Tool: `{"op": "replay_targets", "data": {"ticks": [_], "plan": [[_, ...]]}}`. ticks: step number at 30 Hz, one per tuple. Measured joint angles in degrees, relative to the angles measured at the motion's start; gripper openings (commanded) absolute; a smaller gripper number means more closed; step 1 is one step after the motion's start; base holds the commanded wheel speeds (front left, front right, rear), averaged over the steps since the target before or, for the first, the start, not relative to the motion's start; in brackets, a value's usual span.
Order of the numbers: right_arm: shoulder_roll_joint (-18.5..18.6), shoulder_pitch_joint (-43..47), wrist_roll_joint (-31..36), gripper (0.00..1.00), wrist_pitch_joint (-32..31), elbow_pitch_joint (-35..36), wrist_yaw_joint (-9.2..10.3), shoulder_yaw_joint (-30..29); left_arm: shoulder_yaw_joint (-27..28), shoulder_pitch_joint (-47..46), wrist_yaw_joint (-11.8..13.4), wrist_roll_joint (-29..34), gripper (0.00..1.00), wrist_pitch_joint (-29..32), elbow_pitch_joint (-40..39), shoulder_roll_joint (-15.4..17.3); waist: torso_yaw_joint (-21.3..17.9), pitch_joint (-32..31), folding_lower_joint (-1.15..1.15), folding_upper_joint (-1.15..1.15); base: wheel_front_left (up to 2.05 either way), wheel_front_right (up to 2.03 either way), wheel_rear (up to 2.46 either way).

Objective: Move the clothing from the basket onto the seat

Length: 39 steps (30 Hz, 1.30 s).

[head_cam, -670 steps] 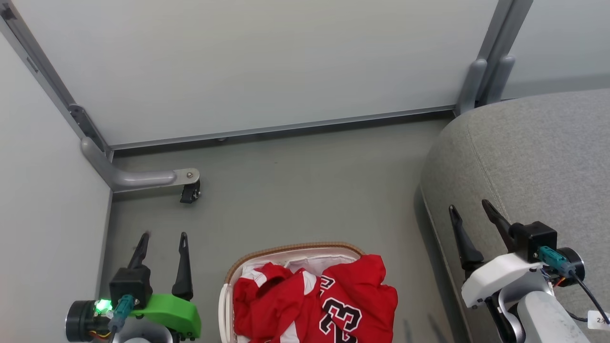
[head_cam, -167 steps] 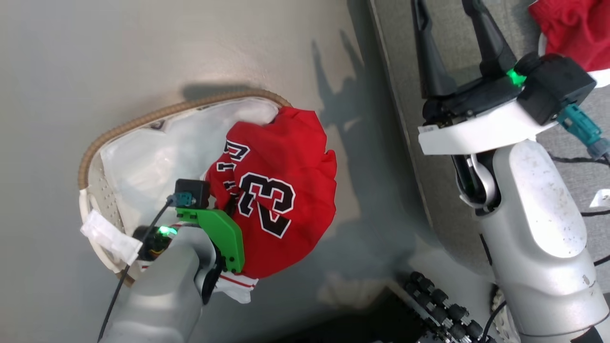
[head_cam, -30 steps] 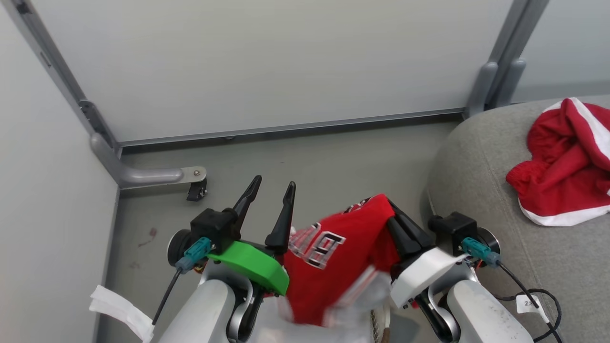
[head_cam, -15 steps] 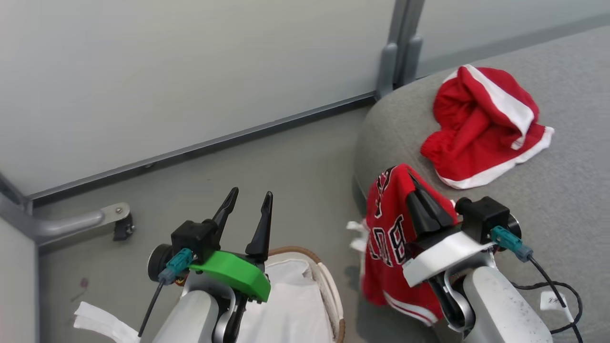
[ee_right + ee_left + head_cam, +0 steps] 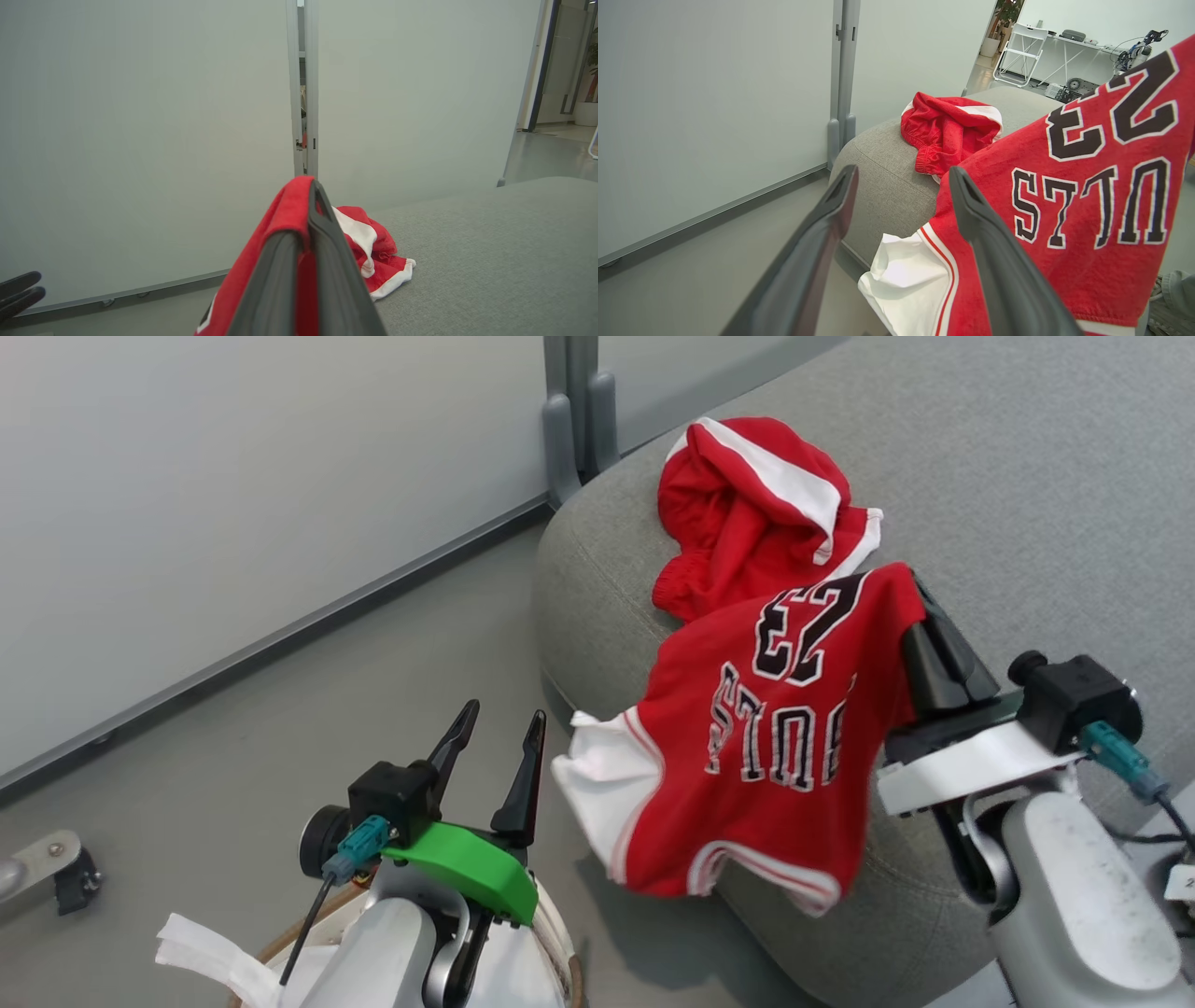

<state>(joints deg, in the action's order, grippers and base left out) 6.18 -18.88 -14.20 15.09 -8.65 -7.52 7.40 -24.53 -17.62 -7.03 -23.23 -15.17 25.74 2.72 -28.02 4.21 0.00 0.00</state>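
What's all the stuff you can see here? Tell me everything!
jersey: 1, red with a black 23, hanging at the seat's edge
crumpled garment: 1, red and white, lying on the seat
seat: 1, grey, at the right
basket: 1, white, under the left arm
wall panels: 2, pale grey, behind
floor: grey
left gripper: 1, dark fingers, open, holding nothing
right gripper: 1, dark fingers, shut on the jersey

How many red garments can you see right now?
2. The crumpled garment lies on the seat; the jersey hangs from the right claw over the seat's edge. The basket is mostly hidden, so more may be inside.
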Motion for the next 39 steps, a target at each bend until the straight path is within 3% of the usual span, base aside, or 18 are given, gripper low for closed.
{"op": "replay_targets", "data": {"ticks": [11, 16, 20, 30, 39], "plan": [[14.6, -18.0, 3.5, 0.00, 0.0, 1.7, -0.01, -0.4, -1.6, -2.4, -0.1, 1.2, 1.00, 0.0, 1.3, 0.0, -2.3, 5.8, 0.00, 0.00, 0.00, 0.00, 0.00], [21.3, -29.0, 5.6, 0.00, 0.0, -1.5, -0.01, -0.2, -2.9, -4.4, -0.3, 2.5, 1.00, 0.0, 1.9, 0.0, -1.6, 8.8, 0.00, 0.00, 0.00, 0.00, 0.00], [24.6, -37.2, 6.7, 0.00, 0.0, -6.5, -0.01, -0.5, -3.6, -6.3, -0.3, 3.3, 1.00, 0.0, 2.0, 0.0, -0.3, 11.4, 0.00, 0.00, 0.00, 0.00, 0.00], [28.1, -48.8, 12.8, 0.00, 0.0, -19.2, -0.01, -3.5, -5.6, -11.5, -0.3, 5.1, 1.00, 0.0, 1.9, 0.1, 3.9, 18.6, 0.00, 0.00, 0.00, 0.00, 0.00], [25.9, -42.3, 15.5, 0.00, 0.0, -33.6, -0.01, -10.0, -6.6, -14.2, -0.3, 5.1, 1.00, 0.0, 1.4, 0.1, 8.7, 23.9, 0.01, 0.00, 0.00, 0.00, 0.00]]}}
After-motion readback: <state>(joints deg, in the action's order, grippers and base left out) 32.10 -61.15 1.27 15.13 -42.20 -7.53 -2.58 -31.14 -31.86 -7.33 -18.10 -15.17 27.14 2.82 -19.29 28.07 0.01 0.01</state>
